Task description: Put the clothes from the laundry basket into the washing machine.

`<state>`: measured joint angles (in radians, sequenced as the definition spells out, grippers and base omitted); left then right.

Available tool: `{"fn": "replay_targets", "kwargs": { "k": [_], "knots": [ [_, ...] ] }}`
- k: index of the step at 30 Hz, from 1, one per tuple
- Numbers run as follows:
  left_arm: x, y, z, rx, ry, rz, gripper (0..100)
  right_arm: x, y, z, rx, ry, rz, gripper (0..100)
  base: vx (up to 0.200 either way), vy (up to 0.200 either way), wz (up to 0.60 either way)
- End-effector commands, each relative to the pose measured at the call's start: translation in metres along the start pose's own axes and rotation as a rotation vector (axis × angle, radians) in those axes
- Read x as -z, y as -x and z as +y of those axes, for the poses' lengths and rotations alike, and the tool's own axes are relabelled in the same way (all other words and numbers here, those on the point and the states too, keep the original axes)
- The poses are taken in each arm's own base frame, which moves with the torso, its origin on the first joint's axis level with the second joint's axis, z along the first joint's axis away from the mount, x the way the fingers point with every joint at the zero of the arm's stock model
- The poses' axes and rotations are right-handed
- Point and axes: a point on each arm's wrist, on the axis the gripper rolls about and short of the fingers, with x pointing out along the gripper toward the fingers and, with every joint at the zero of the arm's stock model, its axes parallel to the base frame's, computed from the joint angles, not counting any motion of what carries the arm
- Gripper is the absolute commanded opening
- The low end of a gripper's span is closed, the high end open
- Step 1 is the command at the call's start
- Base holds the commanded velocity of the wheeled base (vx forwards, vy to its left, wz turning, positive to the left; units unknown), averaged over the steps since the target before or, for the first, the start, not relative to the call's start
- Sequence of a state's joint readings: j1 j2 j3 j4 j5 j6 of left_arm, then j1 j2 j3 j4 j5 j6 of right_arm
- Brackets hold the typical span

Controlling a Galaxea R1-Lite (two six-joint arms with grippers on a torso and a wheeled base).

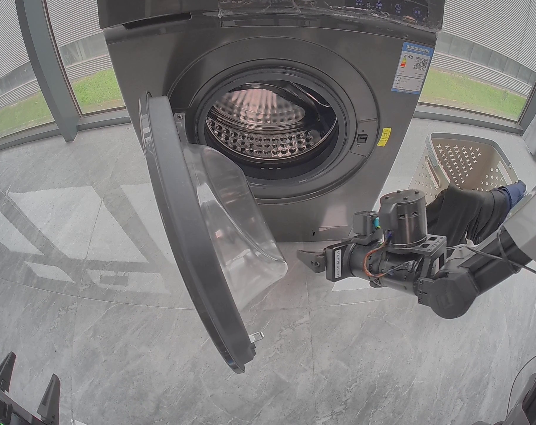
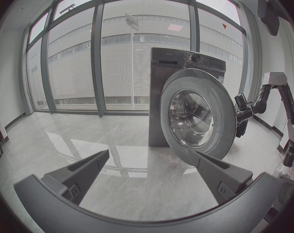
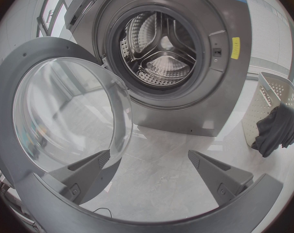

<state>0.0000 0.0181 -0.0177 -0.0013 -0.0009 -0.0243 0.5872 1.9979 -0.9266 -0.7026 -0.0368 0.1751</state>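
The floor [image 1: 91,326] was pale grey, marble-patterned tile, glossy, with bright patches of daylight [image 1: 73,208] lying on it. Tall windows [image 2: 72,65] ran from floor to ceiling along the back of the room, split by dark grey frames [image 2: 97,49]. Through the glass stood a grey building [image 2: 166,29] faced with horizontal slats, a lamp post [image 2: 131,59] before it and a strip of green grass [image 1: 97,90] at its foot. A plain white wall [image 2: 7,88] closed one side, with a dark skirting [image 2: 14,120] along its base.
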Motion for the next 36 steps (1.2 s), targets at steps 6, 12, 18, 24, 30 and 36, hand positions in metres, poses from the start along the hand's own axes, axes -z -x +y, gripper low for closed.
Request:
{"fn": "replay_targets", "kwargs": {
  "k": [6, 12, 18, 24, 30, 36],
  "knots": [
    [0.005, 0.0, 0.0, -0.001, 0.0, -0.001, 100, 0.014, -0.016, 0.037, -0.09, 0.032, 0.027, 100, 0.0, 0.0, 0.0],
    [0.005, 0.0, 0.0, -0.001, 0.0, -0.001, 100, 0.01, -0.013, 0.042, -0.104, 0.029, 0.014, 100, 0.0, 0.0, 0.0],
    [0.005, 0.0, 0.0, -0.001, 0.002, -0.001, 100, -0.004, -0.017, 0.042, -0.112, 0.022, -0.031, 100, -0.033, 0.0, 0.0],
    [0.005, 0.0, 0.0, -0.002, 0.0, -0.001, 100, 0.0, -0.026, 0.049, -0.126, 0.028, -0.019, 100, -0.2, 0.0, 0.0],
    [0.005, 0.0, 0.0, -0.005, -0.003, -0.001, 100, 0.011, -0.039, 0.078, -0.18, 0.006, -0.002, 100, -0.067, 0.0, 0.0],
    [0.005, 0.0, 0.0, -0.005, -0.004, -0.001, 100, 0.029, -0.059, 0.104, -0.214, 0.007, 0.014, 100, 0.0, 0.0, 0.0]
  ]
}}
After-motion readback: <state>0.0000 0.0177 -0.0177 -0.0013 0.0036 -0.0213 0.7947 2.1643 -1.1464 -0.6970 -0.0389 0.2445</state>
